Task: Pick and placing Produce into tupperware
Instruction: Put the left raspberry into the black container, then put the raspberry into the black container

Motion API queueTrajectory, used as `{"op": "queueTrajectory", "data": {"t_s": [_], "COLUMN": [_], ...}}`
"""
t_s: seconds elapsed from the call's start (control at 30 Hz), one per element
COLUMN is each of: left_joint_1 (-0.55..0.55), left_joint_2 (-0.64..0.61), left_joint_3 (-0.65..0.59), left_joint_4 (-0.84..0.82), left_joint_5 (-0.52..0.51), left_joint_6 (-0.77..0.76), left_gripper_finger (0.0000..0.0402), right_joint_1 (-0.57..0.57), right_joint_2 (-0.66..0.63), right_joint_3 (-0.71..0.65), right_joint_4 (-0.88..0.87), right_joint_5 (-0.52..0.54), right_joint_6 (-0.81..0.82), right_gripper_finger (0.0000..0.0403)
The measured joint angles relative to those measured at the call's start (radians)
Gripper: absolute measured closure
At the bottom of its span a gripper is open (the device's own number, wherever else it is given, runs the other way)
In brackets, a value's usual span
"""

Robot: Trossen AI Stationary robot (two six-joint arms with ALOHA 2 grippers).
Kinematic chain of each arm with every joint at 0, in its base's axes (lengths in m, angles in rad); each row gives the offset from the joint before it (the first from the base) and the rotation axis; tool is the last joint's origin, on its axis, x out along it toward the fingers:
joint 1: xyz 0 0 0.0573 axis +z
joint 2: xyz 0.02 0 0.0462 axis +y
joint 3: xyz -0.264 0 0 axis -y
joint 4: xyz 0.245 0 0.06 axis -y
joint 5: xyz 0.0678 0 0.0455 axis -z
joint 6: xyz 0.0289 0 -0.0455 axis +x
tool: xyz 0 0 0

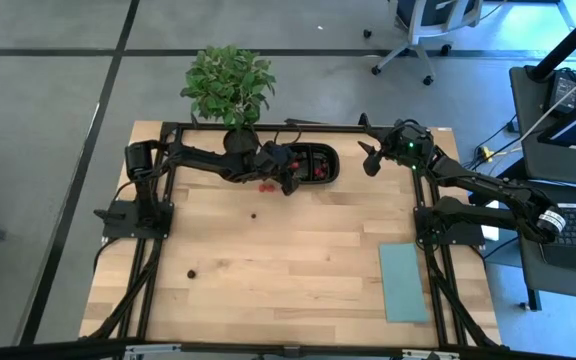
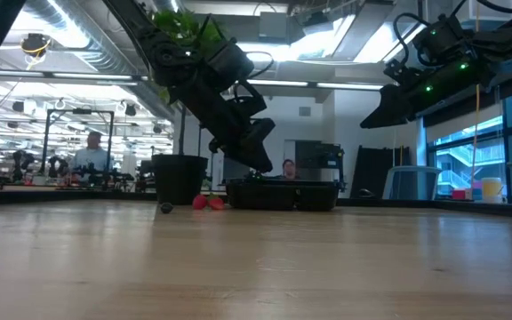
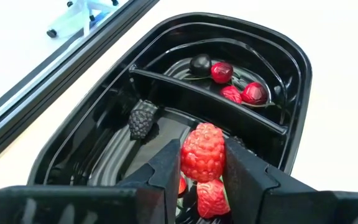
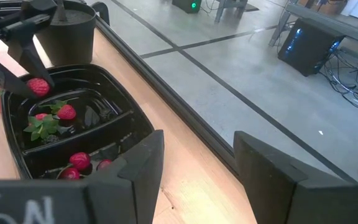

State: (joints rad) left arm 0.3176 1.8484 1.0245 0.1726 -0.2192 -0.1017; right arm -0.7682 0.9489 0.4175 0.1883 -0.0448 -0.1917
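Note:
The black two-compartment tray (image 1: 320, 163) sits near the table's far edge, beside the plant pot. My left gripper (image 3: 202, 163) hangs over the tray's larger compartment (image 3: 104, 155), shut on a red raspberry (image 3: 202, 152). That compartment holds a blackberry (image 3: 142, 119) and a red berry (image 3: 211, 196). The smaller compartment (image 3: 229, 81) holds one dark and three red pieces. In the right wrist view the tray (image 4: 114, 134) also holds leafy strawberries (image 4: 66, 112). Loose pieces lie on the table: red ones (image 1: 265, 185) and dark ones (image 1: 254, 213) (image 1: 190, 271). My right gripper (image 4: 197, 162) hovers open to the tray's right. My left gripper pinches the red raspberry by its two sides (image 3: 188, 155) between the free ends of its two fingers (image 3: 166, 165). The fingers slant down from the table's left. The berry is lifted clear above the tray's larger compartment (image 4: 37, 87).
A leafy potted plant (image 1: 228, 85) stands at the far edge, just left of the tray, with its pot (image 2: 178, 180) close to my left arm. A flat pale teal rectangle (image 1: 403, 282) lies near the right edge. Bare wood (image 1: 298, 250) covers the middle and near side.

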Motion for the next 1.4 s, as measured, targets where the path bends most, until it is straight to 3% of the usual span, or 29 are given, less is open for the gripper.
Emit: {"op": "queueTrajectory", "data": {"t_s": [0.37,0.7,0.97,1.17,1.4], "left_joint_1": [0.001,0.001,-0.002,-0.021,-0.063], "left_joint_2": [-0.001,-0.001,-0.007,-0.081,-0.212], "left_joint_3": [0.0,0.0,0.0,0.0,0.0], "left_joint_4": [0.0,0.001,-0.008,-0.117,-0.384], "left_joint_5": [0.0,0.0,0.0,0.002,0.003], "left_joint_6": [0.0,0.0,0.004,0.054,0.06], "left_gripper_finger": [0.0303,0.0233,0.022,0.0219,0.0219], "right_joint_1": [0.0,0.0,0.0,0.0,0.0], "right_joint_2": [0.0,0.0,0.0,0.0,0.0], "right_joint_3": [0.0,0.0,0.0,0.0,0.0], "right_joint_4": [0.0,0.0,0.0,-0.003,-0.011], "right_joint_5": [0.0,0.0,0.0,0.0,0.0], "right_joint_6": [0.0,0.0,0.0,0.0,0.0], "right_gripper_finger": [0.0207,0.0207,0.0207,0.0207,0.0207]}}
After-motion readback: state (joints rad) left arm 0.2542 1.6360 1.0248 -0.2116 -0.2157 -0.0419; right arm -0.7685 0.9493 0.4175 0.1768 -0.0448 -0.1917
